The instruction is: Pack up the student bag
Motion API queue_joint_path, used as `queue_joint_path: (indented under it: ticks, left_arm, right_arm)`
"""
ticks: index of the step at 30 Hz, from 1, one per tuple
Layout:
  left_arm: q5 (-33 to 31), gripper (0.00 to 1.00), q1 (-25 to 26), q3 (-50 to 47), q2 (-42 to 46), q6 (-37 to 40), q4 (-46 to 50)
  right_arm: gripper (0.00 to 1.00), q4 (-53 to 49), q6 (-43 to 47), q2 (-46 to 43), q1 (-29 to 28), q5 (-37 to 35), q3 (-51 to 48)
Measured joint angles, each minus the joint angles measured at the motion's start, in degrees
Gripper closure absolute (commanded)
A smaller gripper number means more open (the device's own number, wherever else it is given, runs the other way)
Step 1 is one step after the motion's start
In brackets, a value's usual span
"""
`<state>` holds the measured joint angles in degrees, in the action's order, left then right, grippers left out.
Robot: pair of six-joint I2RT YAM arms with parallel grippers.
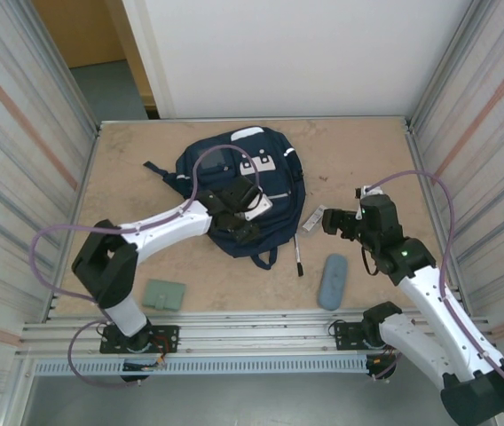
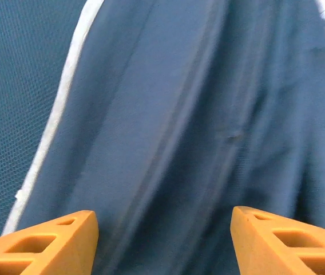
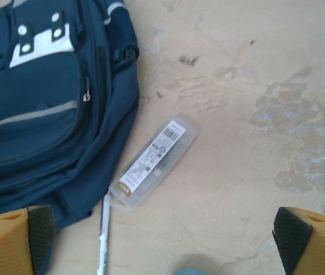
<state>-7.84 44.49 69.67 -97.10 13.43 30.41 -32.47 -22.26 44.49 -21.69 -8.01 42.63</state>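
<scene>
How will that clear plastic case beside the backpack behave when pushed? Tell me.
The clear plastic case looks small and thin-walled, so it is probably light and fairly stiff. It lies flat on the table, so it should slide rather than roll. Its smooth, glossy shell may slip in a grip, and pushing it toward the backpack would likely wedge it there.

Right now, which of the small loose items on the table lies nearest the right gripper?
The clear plastic case with a barcode label, just ahead of the right gripper. The pen, the grey-blue pencil case and the green wallet lie farther away.
</scene>
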Motion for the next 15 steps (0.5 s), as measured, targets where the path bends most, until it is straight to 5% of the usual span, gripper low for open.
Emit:
queue_joint_path:
  ticks: [3,6,8,15]
  left_arm:
    - [-0.72,0.41,-2.82,-0.09,-1.57,0.85,-0.92]
    - [-2.91,0.8,-4.09,-0.52,-1.57,0.92,-2.21]
    - [-3.41,0.93,-4.57,-0.55,-1.57,0.94,-2.93]
    - [-3.06,1.0,-7.04,-0.33,-0.37,1.25,-5.18]
  right_arm:
    - [0.01,-1.79,-0.7,0.5,0.07,2.6,0.02]
    - [0.01,-3.19,-3.02,2.1,0.04,5.01,0.11]
    - [0.01,-5.44,-5.77,4.2,-0.52,5.18,0.66]
    - [0.01,-16.28,-17.42,12.2,-11.15,-1.36,2.86]
